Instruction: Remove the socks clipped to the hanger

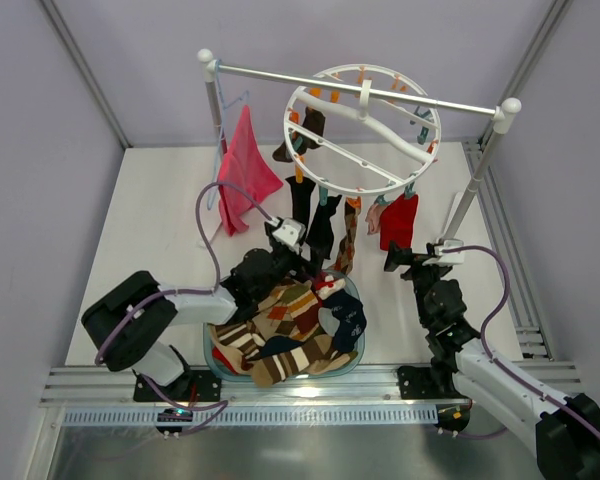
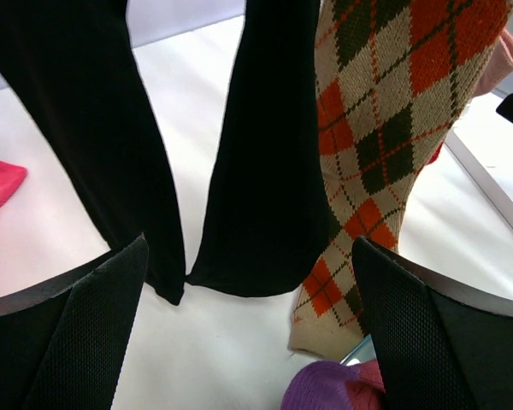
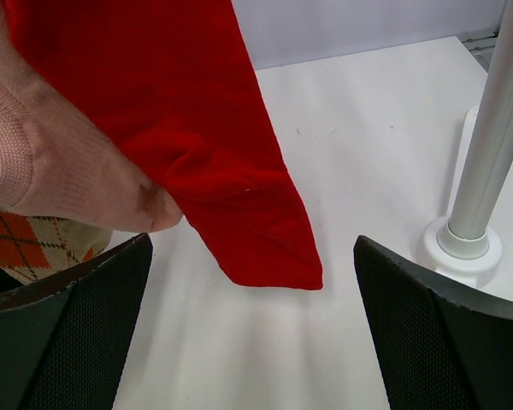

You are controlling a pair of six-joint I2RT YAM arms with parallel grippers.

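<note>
The white round hanger (image 1: 365, 130) hangs from the rail, with socks clipped round its rim. Two black socks (image 2: 85, 128) (image 2: 265, 154) and a brown and orange argyle sock (image 2: 385, 128) hang straight ahead of my left gripper (image 2: 248, 342). It is open, with nothing between its fingers, just below their toes. My right gripper (image 3: 252, 333) is also open and empty, under the tip of the red sock (image 3: 197, 128). A pale pink sock (image 3: 51, 171) hangs beside the red one. From above, the left gripper (image 1: 305, 265) and right gripper (image 1: 400, 262) sit under the ring's near side.
A clear basin (image 1: 216, 365) heaped with loose socks stands between the arms. A pink cloth (image 1: 245, 165) hangs on a light-blue wire hanger (image 1: 225, 130) at the rail's left end. The rail's right post (image 3: 487, 145) and its foot stand close to the right gripper.
</note>
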